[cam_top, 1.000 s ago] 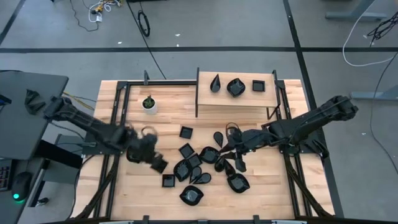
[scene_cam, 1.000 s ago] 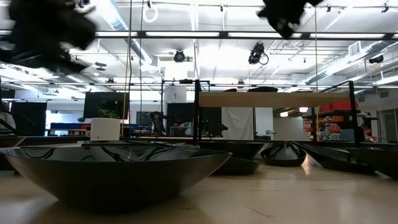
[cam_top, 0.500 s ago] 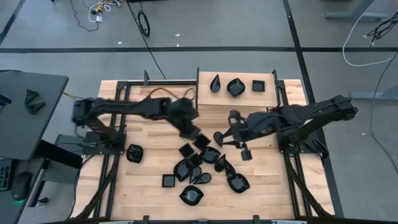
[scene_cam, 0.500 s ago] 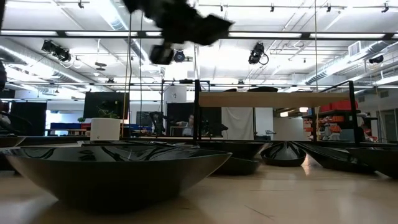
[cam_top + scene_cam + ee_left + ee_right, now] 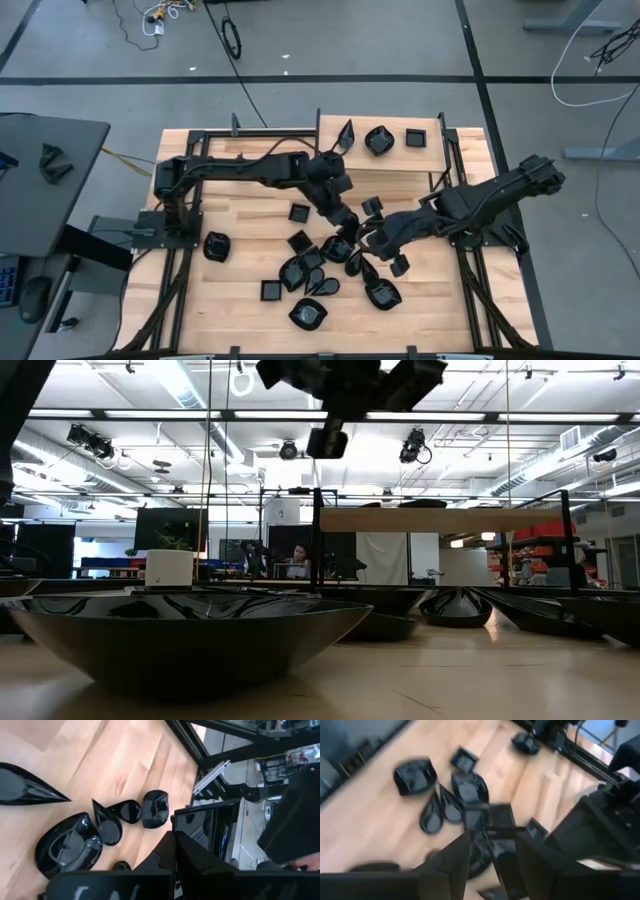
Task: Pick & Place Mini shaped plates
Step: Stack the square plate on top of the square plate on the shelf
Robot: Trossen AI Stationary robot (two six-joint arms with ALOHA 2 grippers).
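Several glossy black mini plates lie in a pile at the table's middle. Three more stand on a raised wooden shelf: a teardrop, a rounded one and a square one. My left gripper reaches over the pile's far side, shut on a square plate. My right gripper hangs over the pile's right part. Its fingers stand part open with nothing between them. My left gripper pinches the square plate by its near rim between its two fingers. The plate stands on edge ahead of the fingers, lifted clear of the table. My right gripper holds nothing.
A white pot with a green plant stands at the far left. A rounded plate and a square plate lie apart at the pile's left. Black frame posts flank the shelf. The two grippers are close together over the pile.
My left gripper has swung fast from the table's near left toward the right and far side, over the pile, carrying the square plate lifted clear. My right gripper went toward the far side, then came back toward the near side over the pile.
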